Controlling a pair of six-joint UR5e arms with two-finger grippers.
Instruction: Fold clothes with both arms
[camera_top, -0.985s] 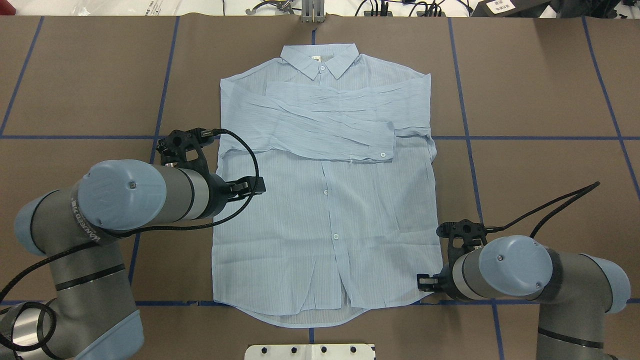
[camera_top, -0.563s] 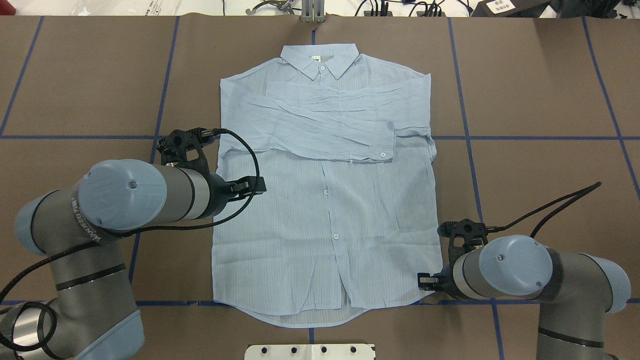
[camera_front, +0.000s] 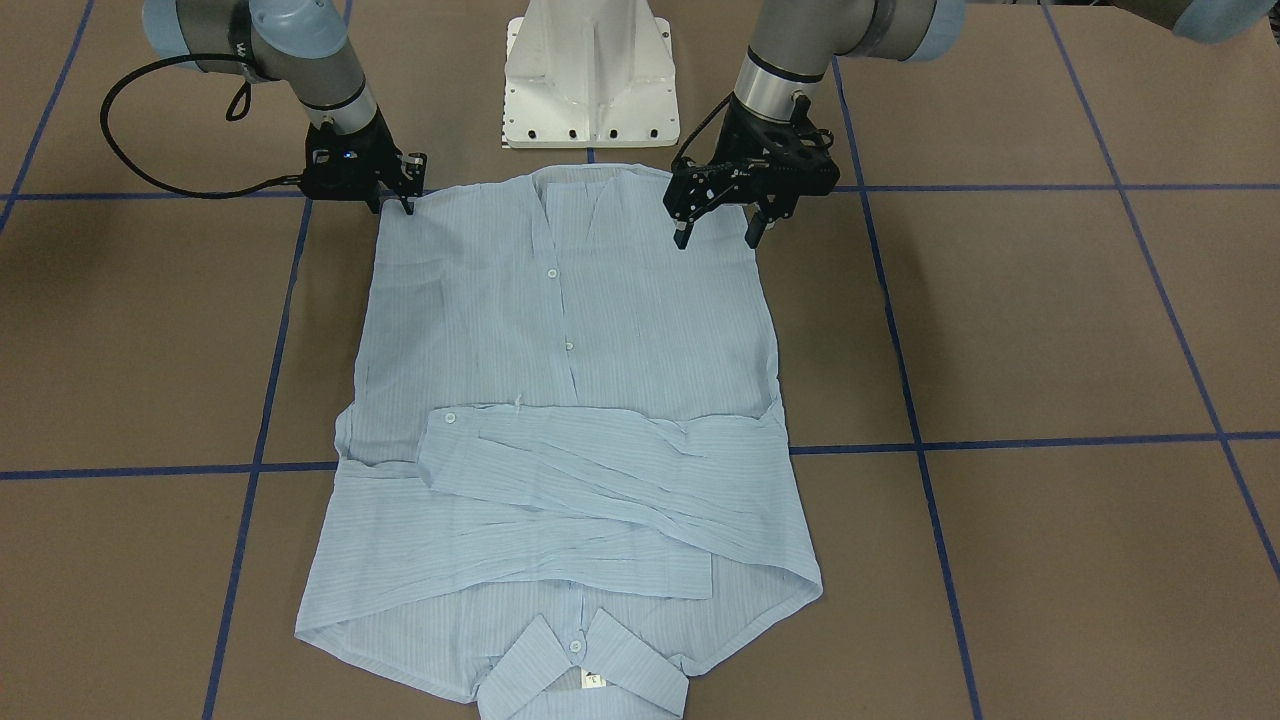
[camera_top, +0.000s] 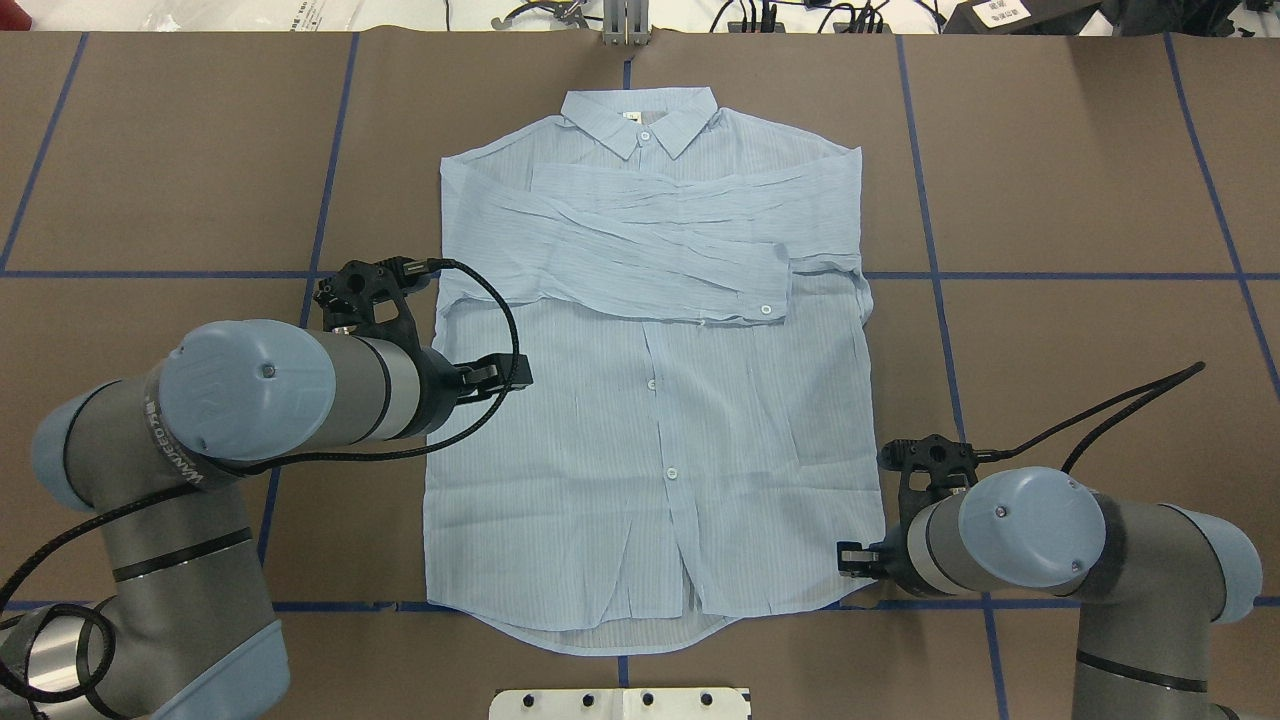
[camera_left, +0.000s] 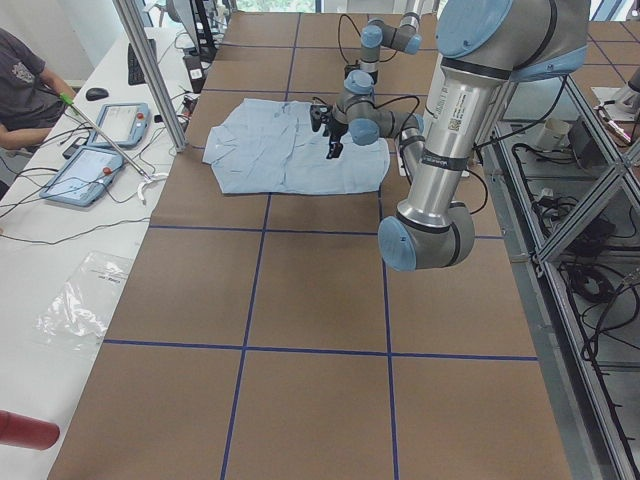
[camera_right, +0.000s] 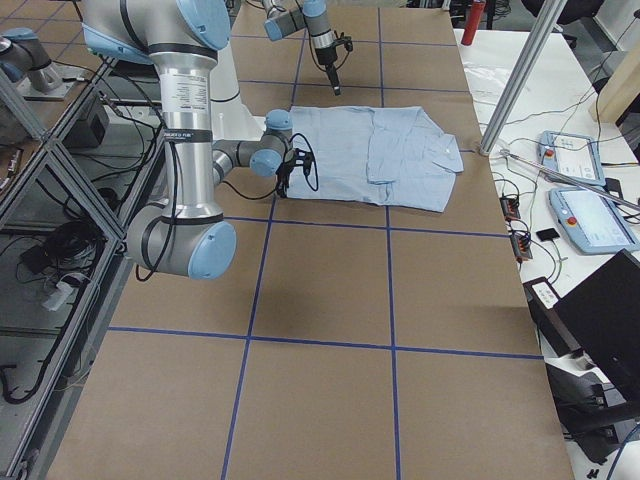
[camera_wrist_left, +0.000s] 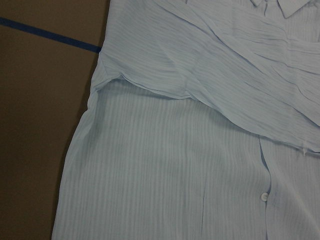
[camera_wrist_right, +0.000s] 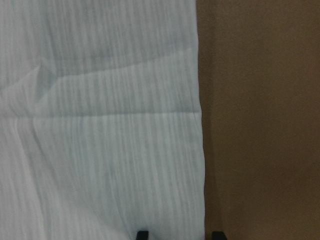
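Since the thin striped shirt (camera_top: 650, 450) lies flat on the table (camera_top: 1050, 180), hem (camera_top: 600, 632) unfolded, I judge the body folds remain. My right gripper (camera_front: 397, 202) straddles its near-right corner, jaws apart, probably touching cloth; my left gripper (camera_front: 716, 238) hangs parted above the left side. Farther, crinkled sleeves (camera_top: 650, 250) lie crossed below the pointed collar (camera_top: 640, 120).

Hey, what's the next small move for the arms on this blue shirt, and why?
Probably close the right end effector on the hem corner on its side. The left one hangs open above the thin pale-blue striped shirt, while the right end effector sits low at that hem corner, open and straddling the shirt's edge.
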